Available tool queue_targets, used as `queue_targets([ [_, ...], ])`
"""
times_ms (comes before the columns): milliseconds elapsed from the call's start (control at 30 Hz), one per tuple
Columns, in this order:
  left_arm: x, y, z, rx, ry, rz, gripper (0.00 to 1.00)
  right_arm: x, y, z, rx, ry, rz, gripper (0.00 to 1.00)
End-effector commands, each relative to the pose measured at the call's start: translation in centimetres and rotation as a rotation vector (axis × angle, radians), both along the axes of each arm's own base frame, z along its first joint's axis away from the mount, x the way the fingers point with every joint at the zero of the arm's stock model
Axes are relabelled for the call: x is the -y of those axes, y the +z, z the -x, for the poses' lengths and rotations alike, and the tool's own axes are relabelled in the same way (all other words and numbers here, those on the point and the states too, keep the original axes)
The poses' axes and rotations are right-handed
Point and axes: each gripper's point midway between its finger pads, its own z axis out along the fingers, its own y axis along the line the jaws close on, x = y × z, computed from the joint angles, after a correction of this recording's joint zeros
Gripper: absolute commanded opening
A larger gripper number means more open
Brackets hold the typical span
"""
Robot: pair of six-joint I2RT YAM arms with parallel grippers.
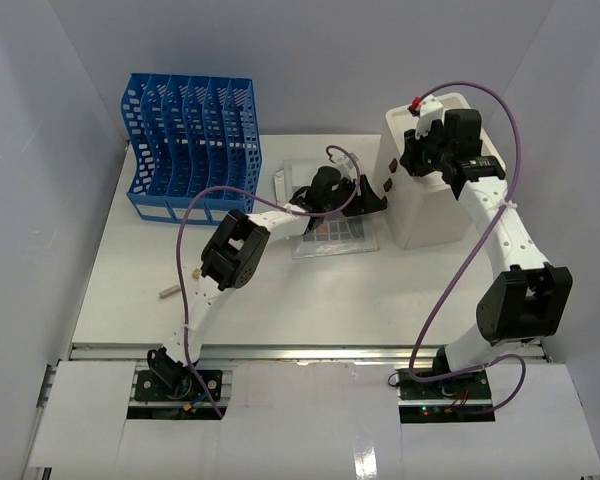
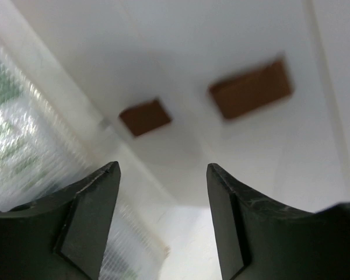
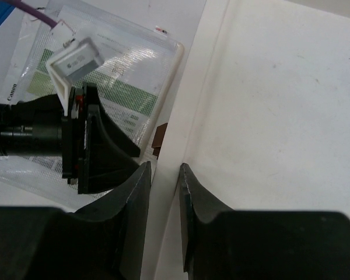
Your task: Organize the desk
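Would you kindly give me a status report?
Left jaws open, facing brown handles on cabinet. Right jaws narrow above cabinet edge, grip unclear. Desk: document pouch lying beside cabinet.

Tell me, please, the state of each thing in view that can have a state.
Left hand: open, holding nothing.
Right hand: nearly closed, with a narrow gap; whether it grips anything is unclear.
Cabinet: upright; drawers look shut.
Clear pouch: lying flat on the desk, papers inside.
File rack: standing upright.
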Motion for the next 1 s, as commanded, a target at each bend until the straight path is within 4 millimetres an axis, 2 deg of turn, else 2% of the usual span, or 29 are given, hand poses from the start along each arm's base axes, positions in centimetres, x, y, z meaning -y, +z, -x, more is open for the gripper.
queue_targets([
  [0,-1.8,6.0,1.7,0.264,-0.043,0.058,0.73,-3.3,-5.3,3.4,-0.239,0.157,-0.084,0.16],
  [67,-2.4,5.8,3.1,0.413,-0.136,0.030,0.74,-3.1,-5.2,3.4,-0.236,0.160,-0.083,0.16],
  [100,-2.5,6.2,3.3,0.489,-0.155,0.018,0.76,-3.0,-5.3,3.4,-0.237,0.161,-0.086,0.16],
  [167,-2.7,5.2,4.0,0.574,-0.215,-0.015,0.78,-3.0,-5.3,3.4,-0.236,0.171,-0.085,0.17],
  [367,-2.1,4.7,3.2,0.829,-0.284,-0.071,0.77,-3.7,-5.8,4.0,-0.241,0.239,-0.090,0.18],
  [400,-2.0,4.1,2.9,0.857,-0.286,-0.084,0.76,-3.8,-5.9,4.2,-0.243,0.251,-0.090,0.18],
  [633,0.0,3.3,0.1,0.915,-0.270,-0.081,0.67,-4.3,-6.4,4.8,-0.254,0.301,-0.097,0.15],
  [667,0.2,2.5,-0.1,0.909,-0.271,-0.085,0.67,-4.4,-6.3,5.0,-0.255,0.309,-0.103,0.14],
  [733,0.7,2.8,-0.8,0.924,-0.265,-0.082,0.67,-4.5,-6.1,5.1,-0.253,0.316,-0.108,0.14],
  [800,1.0,2.3,-1.2,0.924,-0.266,-0.087,0.67,-4.6,-5.9,5.2,-0.249,0.323,-0.112,0.14],
  [833,1.1,1.4,-1.3,0.914,-0.268,-0.096,0.67,-4.6,-5.8,5.3,-0.248,0.326,-0.113,0.13],
  [967,1.5,1.1,-1.6,0.918,-0.275,-0.101,0.67,-4.7,-5.8,5.6,-0.251,0.337,-0.116,0.13],
])
